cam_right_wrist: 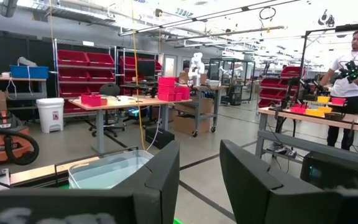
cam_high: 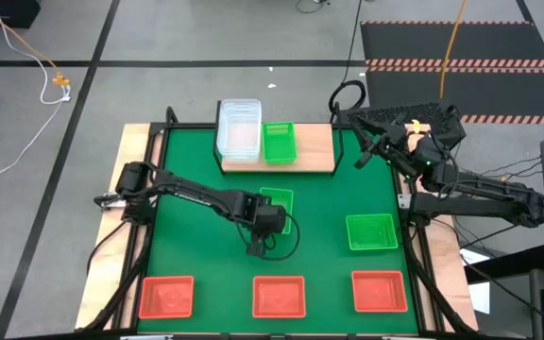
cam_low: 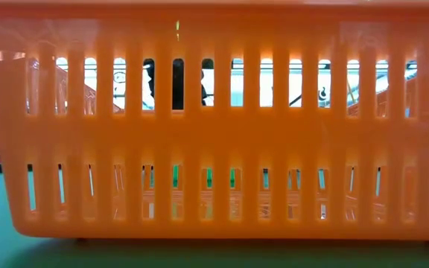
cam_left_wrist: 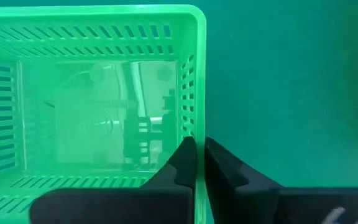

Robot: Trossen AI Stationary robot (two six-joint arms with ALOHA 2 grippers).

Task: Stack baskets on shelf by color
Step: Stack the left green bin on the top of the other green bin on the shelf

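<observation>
A stack of clear baskets (cam_high: pixel 237 129) and one green basket (cam_high: pixel 278 142) stand on the wooden shelf (cam_high: pixel 314 151) at the table's far side. My left gripper (cam_high: pixel 267 222) is down at a second green basket (cam_high: pixel 280 200) mid-table and shut on its wall. A third green basket (cam_high: pixel 370 231) rests on the green mat to the right. Three red-orange baskets (cam_high: pixel 166 296), (cam_high: pixel 280 296), (cam_high: pixel 379 291) stand in a row at the near edge. My right gripper (cam_high: pixel 365 156) is open and empty, raised beside the shelf's right end. My left gripper holds the green basket by one side wall (cam_left_wrist: pixel 197 127), just below its rim. One finger (cam_left_wrist: pixel 184 160) is inside the basket and one finger (cam_left_wrist: pixel 221 167) is outside. The fingers come from above, pointing down. I cannot tell whether the basket's bottom is off the mat.
One red-orange basket (cam_low: pixel 214 126) fills the low view and hides the table behind it. The right wrist view looks level into the room, over the clear baskets (cam_right_wrist: pixel 107 169); a person (cam_right_wrist: pixel 356 62) stands far off. Bare mat (cam_high: pixel 196 241) lies between the baskets.
</observation>
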